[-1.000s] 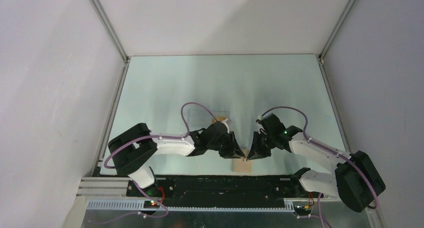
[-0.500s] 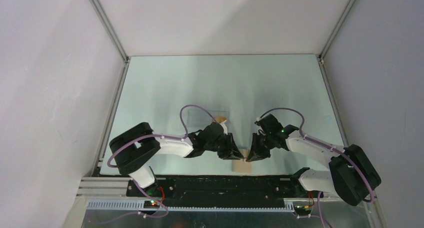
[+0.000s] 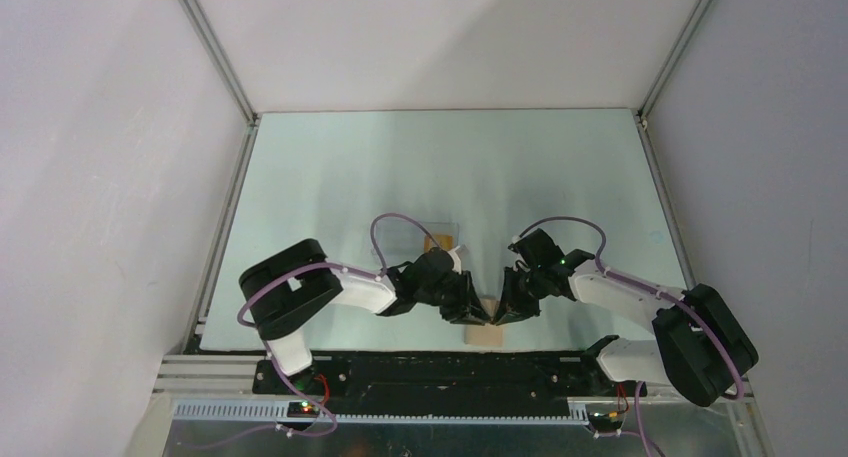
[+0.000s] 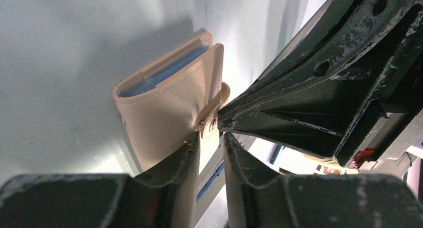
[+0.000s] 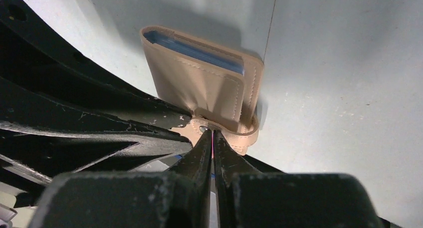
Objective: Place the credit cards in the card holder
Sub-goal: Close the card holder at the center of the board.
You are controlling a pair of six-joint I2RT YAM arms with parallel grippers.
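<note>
The top external camera sits high above and behind the arm bases [image 3: 440,382] and looks down over the whole worktop [image 3: 440,167] to the far wall [image 3: 440,47]. In it the card holder [image 3: 487,332] shows small at the near edge. The left wrist camera looks rightward along the left hand [image 4: 209,138], very close to the card holder. The right wrist camera looks leftward along the right hand [image 5: 212,137], equally close. All three views share the card holder, and each wrist view catches the opposite hand.

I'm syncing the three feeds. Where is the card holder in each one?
Top external: card holder, low centre, a small tan patch.
Left wrist: centre-left, just above the jaws.
Right wrist: upper centre, above the jaws.
Shared landmark: its snap tab, at the jaws in both wrist views; too small from above.
</note>
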